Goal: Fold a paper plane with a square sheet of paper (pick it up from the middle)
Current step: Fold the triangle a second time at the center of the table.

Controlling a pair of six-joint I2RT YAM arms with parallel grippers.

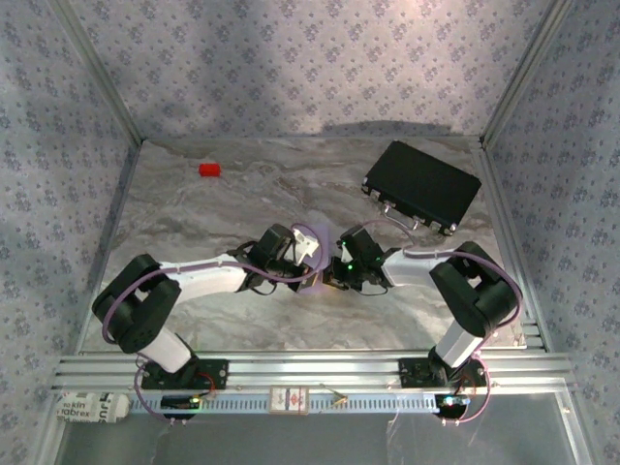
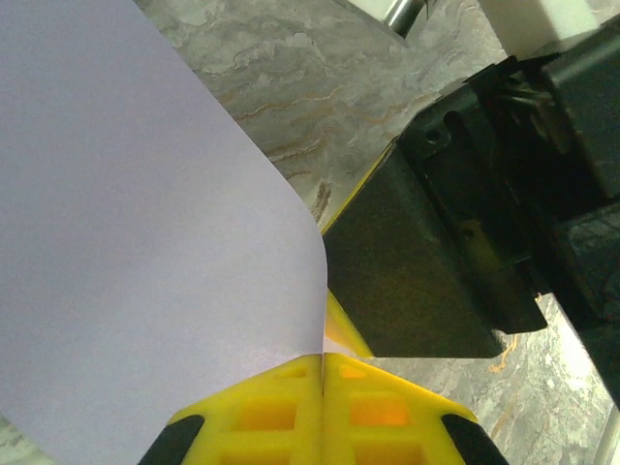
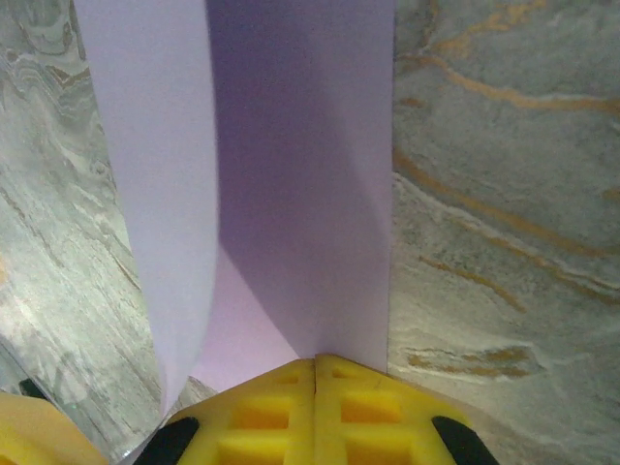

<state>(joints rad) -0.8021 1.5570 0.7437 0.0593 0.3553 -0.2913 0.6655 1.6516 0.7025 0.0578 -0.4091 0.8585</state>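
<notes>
Red block: a small red block (image 1: 209,170) lies at the far left of the marble table (image 1: 194,223), well apart from both my arms. The overhead view gives me this.

Left arm: it reaches from its base at the near edge inward to the middle of the table.

Left gripper: my left gripper (image 2: 322,356) has its yellow fingers pressed together, with the paper's edge nipped between the tips and no gap between the pads. My wrist view settles this; from overhead the grip is too small to judge.

Sheet: the square sheet of paper (image 2: 126,242), pale lilac, sits at the middle of the table, pinched between my two grippers and curled rather than flat. From overhead it is a small lilac patch between the two gripper heads. My left wrist view adds one smooth curved surface sweeping up and left from the pinch. My right wrist view adds two panels, one lit and one shaded, meeting at a soft bend, with marble on either side.

Right gripper: my right gripper (image 3: 315,360) has its yellow fingers clamped tight on the paper's near edge. My left wrist view adds its black housing, just beside the paper's curved edge.

Black case: a black rectangular case (image 1: 422,186) lies at the far right, angled to the table edges and well apart from the grippers.
</notes>
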